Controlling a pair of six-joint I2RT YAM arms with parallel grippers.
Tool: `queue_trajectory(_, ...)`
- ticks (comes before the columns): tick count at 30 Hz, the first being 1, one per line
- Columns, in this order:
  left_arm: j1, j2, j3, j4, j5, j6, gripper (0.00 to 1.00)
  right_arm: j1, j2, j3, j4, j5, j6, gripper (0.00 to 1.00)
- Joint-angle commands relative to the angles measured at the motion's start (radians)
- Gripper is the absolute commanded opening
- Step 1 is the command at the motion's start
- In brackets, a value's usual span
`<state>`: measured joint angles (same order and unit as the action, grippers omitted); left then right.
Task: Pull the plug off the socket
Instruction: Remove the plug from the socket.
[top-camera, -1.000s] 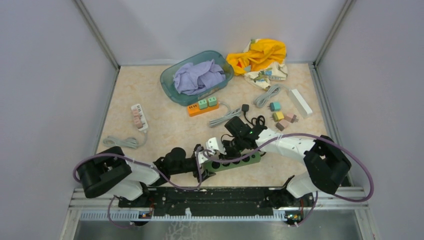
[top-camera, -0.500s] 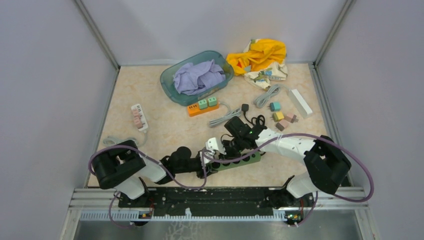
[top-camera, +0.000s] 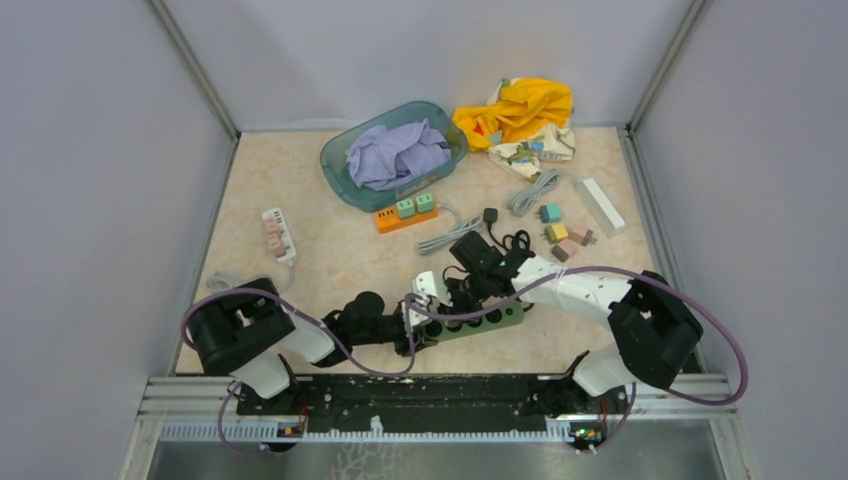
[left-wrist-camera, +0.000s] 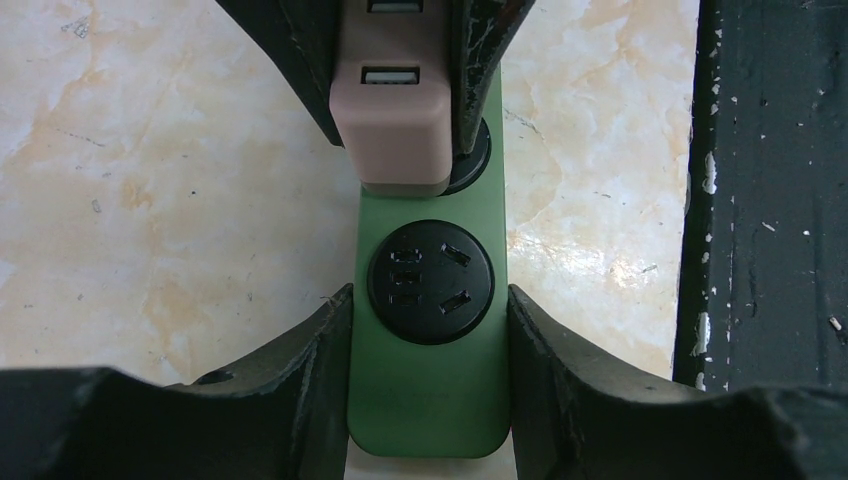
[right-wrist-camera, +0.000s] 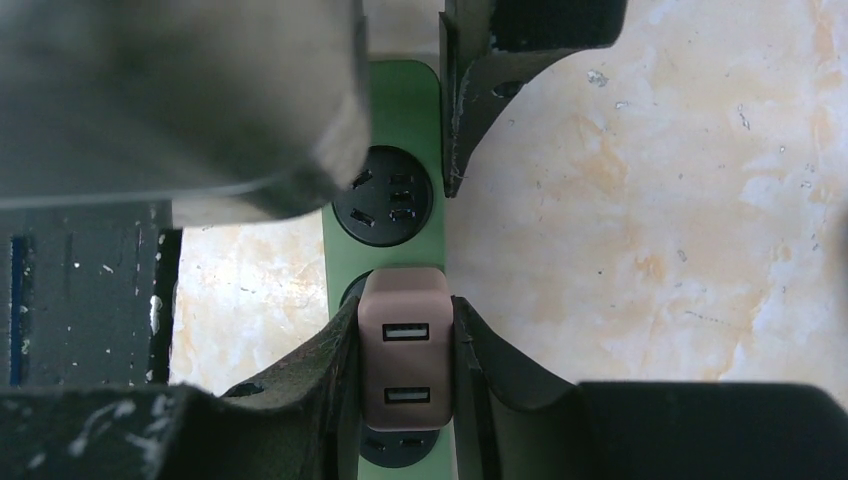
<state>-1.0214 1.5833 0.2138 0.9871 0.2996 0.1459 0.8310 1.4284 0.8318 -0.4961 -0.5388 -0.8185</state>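
Note:
A green power strip (top-camera: 480, 321) lies on the table near the front edge, with round black sockets (left-wrist-camera: 430, 282) along its top. A pink plug (right-wrist-camera: 405, 340) with two USB ports sits in one socket, next to the strip's end. My right gripper (right-wrist-camera: 405, 335) is shut on the plug's two sides from above. My left gripper (left-wrist-camera: 430, 315) is shut on the strip's end (left-wrist-camera: 428, 400), one finger pressed against each long side. In the top view both grippers (top-camera: 415, 322) (top-camera: 456, 296) meet over the strip's left end and hide the plug.
Behind stand a teal basket (top-camera: 338, 172) of purple cloth, an orange strip (top-camera: 404, 212) with plugs, a white strip (top-camera: 278, 234), grey cables (top-camera: 448, 236), loose coloured plugs (top-camera: 562, 238), another white strip (top-camera: 603, 205) and a yellow cloth (top-camera: 520, 108). The black base rail (left-wrist-camera: 770, 190) runs close beside the green strip.
My left arm has reached a little further right and its jaws have closed onto the end of the green strip. The right gripper has stayed on the plug.

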Motion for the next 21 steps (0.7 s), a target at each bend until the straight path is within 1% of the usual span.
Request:
queue_trajectory(1,-0.006,0.042,0.037,-0.007,0.017,-0.019,0.03,0.018,-0.047,0.029,0.150,-0.107,0.100,0.00)
queue_trajectory(5,-0.006,0.024,0.016,-0.002,0.003,-0.029,0.01,-0.054,-0.064,0.040,0.079,-0.126,0.021,0.00)
queue_trajectory(8,-0.006,0.000,-0.001,0.003,-0.008,-0.028,0.01,-0.108,-0.092,0.031,0.008,-0.190,-0.073,0.00)
queue_trajectory(10,-0.006,-0.005,-0.004,0.004,-0.010,-0.024,0.01,-0.110,-0.100,0.017,-0.036,-0.264,-0.150,0.00)
queue_trajectory(12,-0.006,-0.006,0.005,-0.005,-0.009,-0.019,0.01,-0.105,-0.094,0.014,-0.060,-0.337,-0.170,0.00)
queue_trajectory(15,-0.006,-0.004,0.021,-0.020,-0.006,-0.023,0.01,-0.053,-0.082,0.008,0.000,-0.329,-0.104,0.00)
queue_trajectory(19,-0.006,0.003,0.028,-0.018,-0.001,-0.033,0.01,-0.019,-0.069,0.009,0.167,-0.235,0.104,0.00)
queue_trajectory(21,-0.006,0.007,0.029,-0.018,-0.001,-0.037,0.01,-0.020,-0.069,0.010,0.204,-0.177,0.151,0.00)
